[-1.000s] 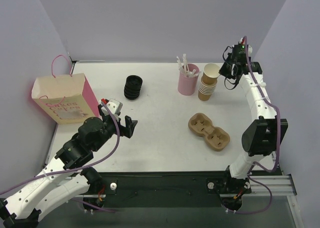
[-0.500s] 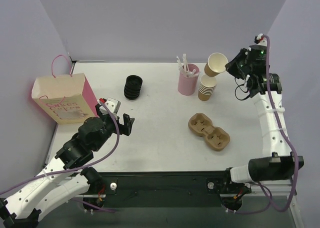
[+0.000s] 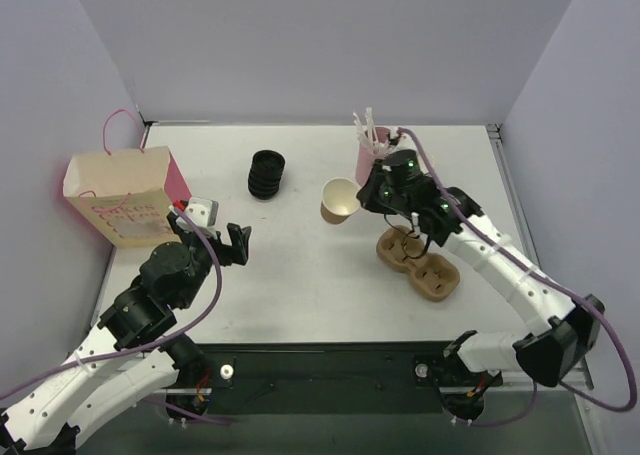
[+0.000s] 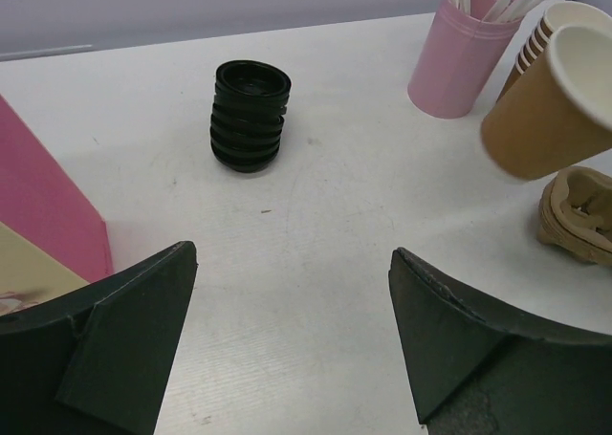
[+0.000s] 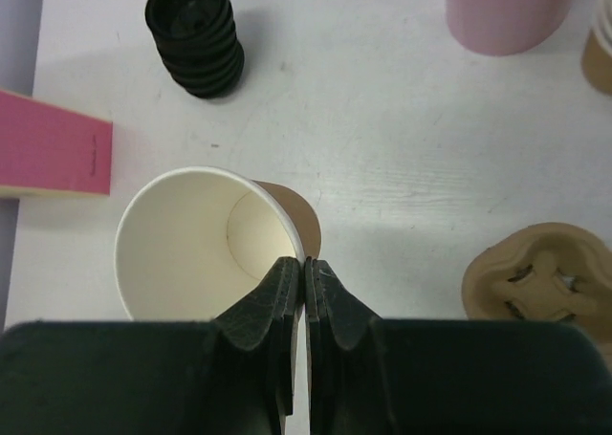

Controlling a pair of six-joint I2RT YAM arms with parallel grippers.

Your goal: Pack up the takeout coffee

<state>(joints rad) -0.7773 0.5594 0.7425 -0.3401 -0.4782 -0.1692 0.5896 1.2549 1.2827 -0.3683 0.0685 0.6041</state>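
Observation:
No cup with a black lid shows in any view. My right gripper (image 3: 363, 199) is shut on the rim of a lidless tan paper cup (image 3: 340, 200) and holds it tilted above the table's middle. One finger is inside the cup (image 5: 191, 244) and one is outside, at the gripper (image 5: 306, 263). The cup also shows in the left wrist view (image 4: 545, 100). A stack of loose black lids (image 3: 266, 174) stands at the back, left of the cup. My left gripper (image 3: 240, 245) is open and empty above the table, its jaws (image 4: 294, 253) wide apart, facing the lids (image 4: 250, 115).
A pink paper bag (image 3: 125, 197) stands at the left. A pink cup of straws (image 3: 372, 160) stands at the back, with a stack of lidless cups (image 4: 535, 43) beside it. A brown pulp cup carrier (image 3: 418, 263) lies under my right arm.
My right gripper lifted one cup off the stack at the back right and carried it left to the table's middle. My left gripper drifted slightly left.

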